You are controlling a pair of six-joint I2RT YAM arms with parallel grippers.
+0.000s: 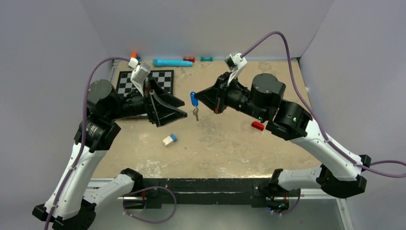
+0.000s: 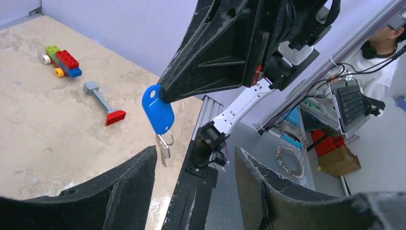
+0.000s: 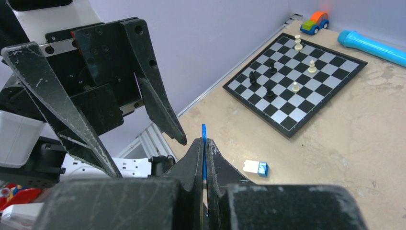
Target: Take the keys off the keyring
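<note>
My right gripper (image 1: pixel 197 96) is shut on the blue plastic key tag and holds it above the middle of the table. In the left wrist view that blue tag (image 2: pixel 158 110) hangs from the right fingers, with the small keyring (image 2: pixel 169 138) and the pale silver key (image 2: pixel 163 151) dangling below it. The silver key (image 1: pixel 196 113) hangs free. My left gripper (image 1: pixel 185 109) stands open just left of the keys, and its own view shows nothing between its fingers (image 2: pixel 195 149). The right wrist view shows only the blue tag's thin edge (image 3: pixel 203 132) between the closed jaws.
A chessboard (image 1: pixel 125 84) with several pieces lies at the back left under the left arm. A white-and-blue block (image 1: pixel 169 140) lies near the front, a red piece (image 1: pixel 257 125) under the right arm. A blue cylinder (image 1: pixel 172 63) and a toy car (image 1: pixel 135 57) sit along the back wall.
</note>
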